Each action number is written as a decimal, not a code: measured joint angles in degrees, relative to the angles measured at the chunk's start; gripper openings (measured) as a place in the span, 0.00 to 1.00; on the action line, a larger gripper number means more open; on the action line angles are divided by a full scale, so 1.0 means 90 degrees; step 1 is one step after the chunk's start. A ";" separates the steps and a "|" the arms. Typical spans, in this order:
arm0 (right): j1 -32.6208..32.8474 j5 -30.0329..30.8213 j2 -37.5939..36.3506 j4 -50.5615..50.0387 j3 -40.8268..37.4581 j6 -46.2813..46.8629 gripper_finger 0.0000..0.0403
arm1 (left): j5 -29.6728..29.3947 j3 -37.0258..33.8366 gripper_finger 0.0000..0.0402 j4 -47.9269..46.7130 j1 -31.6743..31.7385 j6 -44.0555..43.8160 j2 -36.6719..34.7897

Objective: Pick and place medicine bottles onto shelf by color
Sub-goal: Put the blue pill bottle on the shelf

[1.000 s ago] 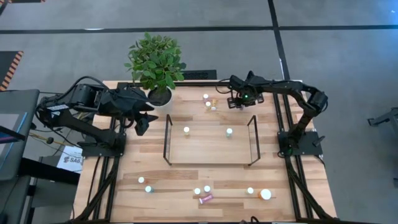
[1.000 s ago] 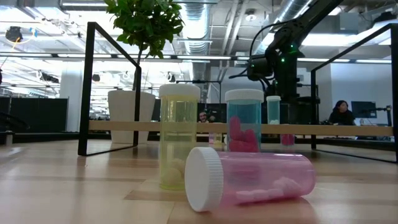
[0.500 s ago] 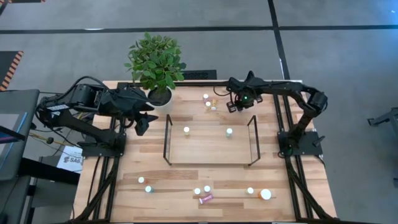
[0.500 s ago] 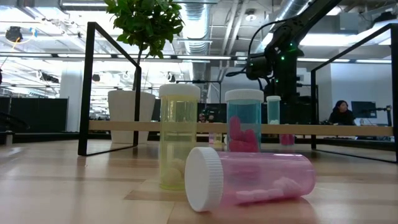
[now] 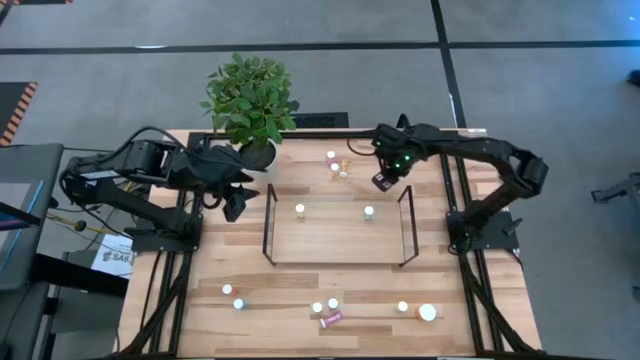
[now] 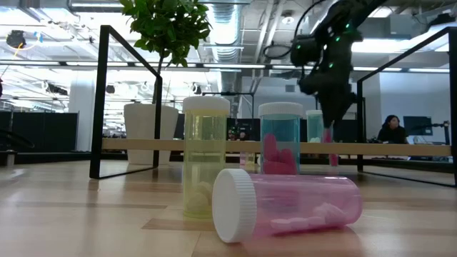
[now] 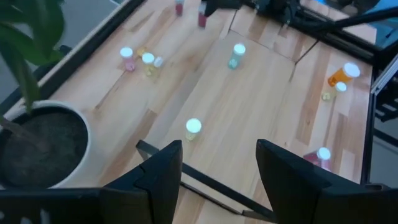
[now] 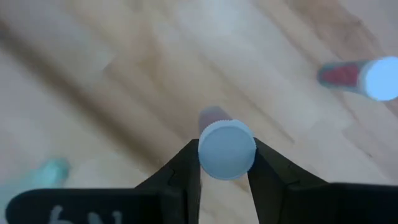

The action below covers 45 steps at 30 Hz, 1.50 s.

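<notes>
Light-wood surface (image 5: 200, 320) on a black frame over grey floor, potted plant (image 5: 250, 100) at the far left corner. Shelf (image 5: 335, 232) sits mid-surface with two wire end frames; two medicine bottles stand on it, one yellowish (image 5: 299, 209) and one teal (image 5: 368, 211). Right gripper (image 5: 381, 180) hangs above the surface just off the shelf's far right corner, fingers clamped on a pink bottle (image 8: 226, 148); the wrist view shows only its white cap and a sliver of pink body, the rest is hidden between the fingers. In the low view that bottle is hard to make out, a pink streak under the dark gripper (image 6: 330, 121). Left gripper (image 5: 234, 206) hovers near the shelf's far left corner, fingers (image 7: 163, 174) parted, nothing between them. Far cluster behind the shelf: three small bottles (image 5: 331, 156), colours too small to tell from above. Near edge: seven bottles in all, two at left (image 5: 227, 289), three around the middle including a pink one lying on its side (image 5: 331, 319), and two at right, one small (image 5: 402, 306) and one wider with orange body (image 5: 427, 312). Low view shows only three of them clearly: upright yellow (image 6: 206, 157), upright teal (image 6: 280, 139), toppled pink (image 6: 285, 203); the others are blocked or out of frame. A person sits far back in the room (image 6: 391, 128), cut off by desks.
</notes>
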 joint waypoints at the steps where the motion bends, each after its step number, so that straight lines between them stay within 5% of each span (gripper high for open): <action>1: 0.0050 -0.0003 -0.0105 -0.0102 0.0000 -0.0197 0.32 | 0.0003 -0.0028 0.48 0.0039 0.0000 -0.0013 0.0000; 17: 0.1579 -0.0013 -0.0586 -0.0342 0.0000 -0.2495 0.33 | -0.0013 -0.0114 0.48 0.1174 -0.0052 -0.1011 -0.0002; 34: 0.2738 -0.0010 -0.0429 -0.0159 -0.0003 -0.2669 0.34 | -0.0171 -0.0114 0.48 0.1908 -0.0051 -0.1071 0.0137; 45: 0.2848 0.0007 0.0278 -0.0160 0.0029 -0.2627 0.34 | 0.0044 -0.0114 0.48 0.1874 -0.0056 -0.0960 0.0192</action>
